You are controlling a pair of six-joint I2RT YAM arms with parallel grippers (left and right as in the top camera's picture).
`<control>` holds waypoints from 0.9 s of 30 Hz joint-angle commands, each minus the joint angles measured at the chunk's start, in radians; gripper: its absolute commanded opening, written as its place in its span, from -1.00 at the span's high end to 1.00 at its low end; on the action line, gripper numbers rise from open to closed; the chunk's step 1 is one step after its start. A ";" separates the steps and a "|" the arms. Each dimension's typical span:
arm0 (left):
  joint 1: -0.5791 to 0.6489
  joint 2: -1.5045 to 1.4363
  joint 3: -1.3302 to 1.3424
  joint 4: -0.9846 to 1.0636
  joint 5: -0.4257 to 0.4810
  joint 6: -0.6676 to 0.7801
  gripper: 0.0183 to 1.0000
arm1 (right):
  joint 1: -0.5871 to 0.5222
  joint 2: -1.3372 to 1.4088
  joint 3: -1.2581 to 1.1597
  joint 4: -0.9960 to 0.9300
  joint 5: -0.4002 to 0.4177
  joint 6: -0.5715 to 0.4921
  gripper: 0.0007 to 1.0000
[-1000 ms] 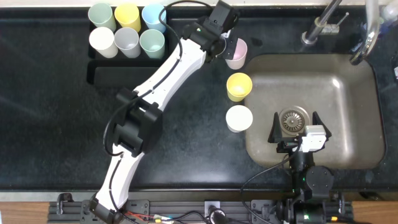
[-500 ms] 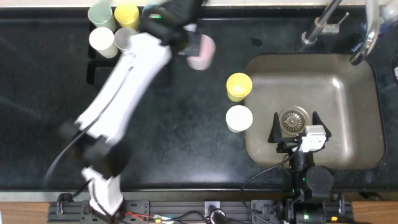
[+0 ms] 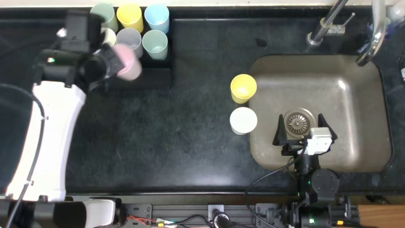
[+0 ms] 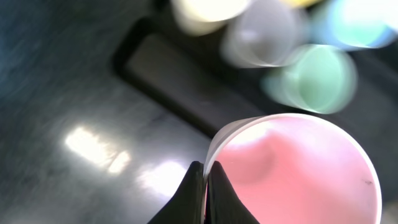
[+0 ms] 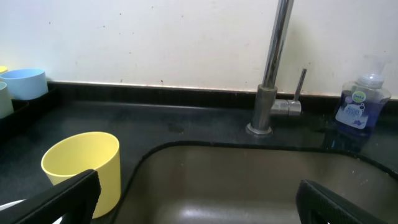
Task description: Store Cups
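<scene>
Looking down from the top view first, I see my left gripper (image 3: 112, 60) in the upper left of the frame, clamped on the rim of the pink cup (image 3: 130, 62), which hangs over the front edge of the black tray (image 3: 152, 77). Behind it in the tray stand a pale green cup (image 3: 101, 12), a yellow-tinted cup (image 3: 130, 14), a blue cup (image 3: 156, 16), a grey cup (image 3: 128, 38) and a mint cup (image 3: 154, 43), with a cream cup (image 3: 107, 35) half hidden by the arm. Near the middle of the frame, a yellow cup (image 3: 243, 87) and a white cup (image 3: 243, 120) sit on the dark counter (image 3: 190, 145) just beside the sink (image 3: 354, 145). My right gripper (image 3: 299, 134) sits low in the frame over the sink, next to the drain (image 3: 299, 120), fingers spread wide with nothing between them. On the left wrist view, the two fingers meet tightly on the pink cup's wall, one inside and one outside, and the cup's open mouth fills the lower right; the tray and its cups lie across the top, and I cannot tell which slot the cup is over. On the right wrist view, the fingers stand far apart at the bottom corners, the yellow cup at lower left, the faucet (image 5: 273, 68) right of centre and a soap bottle (image 5: 362, 102) at far right.
</scene>
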 commanded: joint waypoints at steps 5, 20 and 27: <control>0.175 -0.039 -0.013 0.010 0.068 0.027 0.96 | 0.004 -0.008 -0.005 0.006 -0.006 -0.003 -1.00; 0.204 0.135 -0.028 0.085 -0.019 0.026 0.96 | 0.004 -0.008 -0.005 0.006 -0.006 -0.003 -1.00; 0.206 0.188 -0.028 0.162 -0.017 0.022 0.96 | 0.004 -0.008 -0.005 0.006 -0.006 -0.003 -1.00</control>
